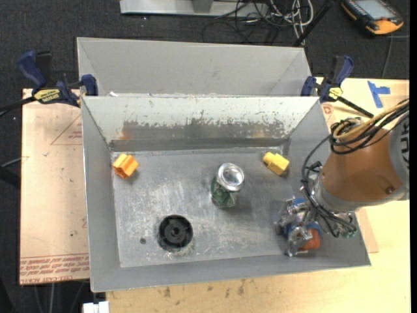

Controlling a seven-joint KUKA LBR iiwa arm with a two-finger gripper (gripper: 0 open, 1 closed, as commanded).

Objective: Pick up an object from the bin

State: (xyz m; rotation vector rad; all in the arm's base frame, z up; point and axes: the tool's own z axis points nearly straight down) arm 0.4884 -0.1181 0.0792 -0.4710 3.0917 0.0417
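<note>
Near the bin's (98, 194) back left corner, a small orange block (124, 165) is lying on the grey floor, close to the left wall. Toward the front edge, left of the middle, a black round disc (174, 231) with a hole in its centre is lying flat, well apart from the block. At about the middle of the bin a green can (225, 191) is sitting with its silver top showing on the side toward the back edge. Near the back edge, right of the middle, a small yellow block (276, 163) is resting. By the front right corner the pincer (298, 230) is hanging low over the floor, with the arm's orange cover (358, 175) reaching in across the right wall. A small orange-red thing (312, 240) is showing right against the pincer's tip in that same corner. Whether the pincer is gripping it, or how far the pincer is open, I cannot tell.
</note>
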